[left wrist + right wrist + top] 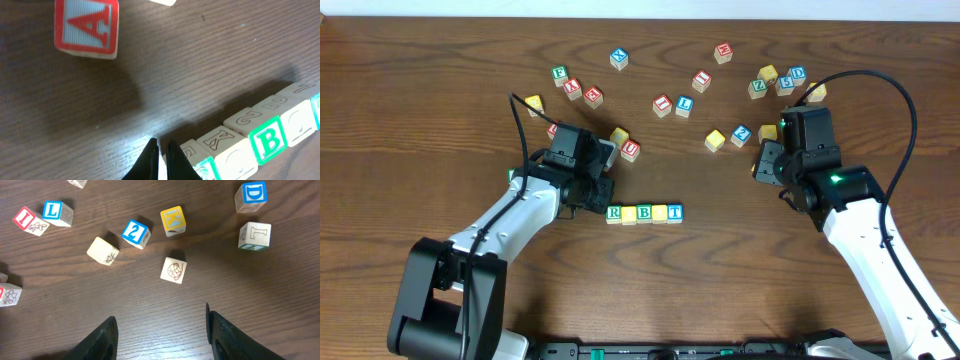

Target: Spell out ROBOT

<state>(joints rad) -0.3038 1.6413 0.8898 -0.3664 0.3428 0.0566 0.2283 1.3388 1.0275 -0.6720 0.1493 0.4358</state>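
Left hand [161, 156]: fingers squeezed together with nothing between them. It sits just beside the R end of the row, at about 10 o'clock from it. Can't tell if it's actually touching the cube.
Right hand [160, 330]: fingers well apart and holding nothing. It hangs over bare wood out on the 3 o'clock side of the tabletop [440, 60].
Row: five cubes side by side in a straight line, touching each other, just toward 6 o'clock from the tabletop's middle.
R cube [614, 213]: green face, at the 9 o'clock end of the row.
First yellow cube [629, 214]: wedged between R and B. I can't read the top from overhead.
B cube [644, 213]: green face, right in the middle.
Second yellow cube [659, 212]: between B and T, letter not readable either.
T cube [674, 211]: blue face, at the 3 o'clock end.
Red A cube [86, 27]: on its own, well apart from the row, at 11 o'clock in the left wrist view.
Loose stuff by the right hand: blue 2 cube [136, 233], yellow K cube [172, 221] and blue D cube [253, 195], scattered toward 12 o'clock from its fingers.
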